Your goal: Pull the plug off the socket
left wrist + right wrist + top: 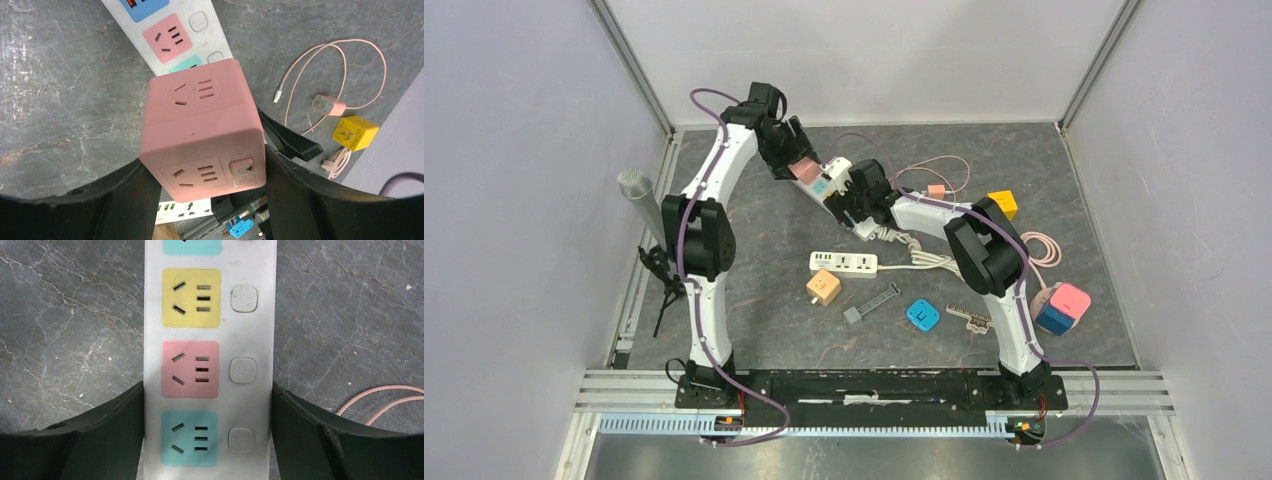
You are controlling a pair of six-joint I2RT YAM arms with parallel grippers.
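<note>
The left arm and the right arm each have white rounded links and bulky black joint housings. A thin purple cable runs along each arm. Both are bolted to a black base bar. The fingers are matte black and curved.

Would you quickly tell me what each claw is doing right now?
Left claw: closed on the pink cube.
Right claw: closed on the strip.
</note>
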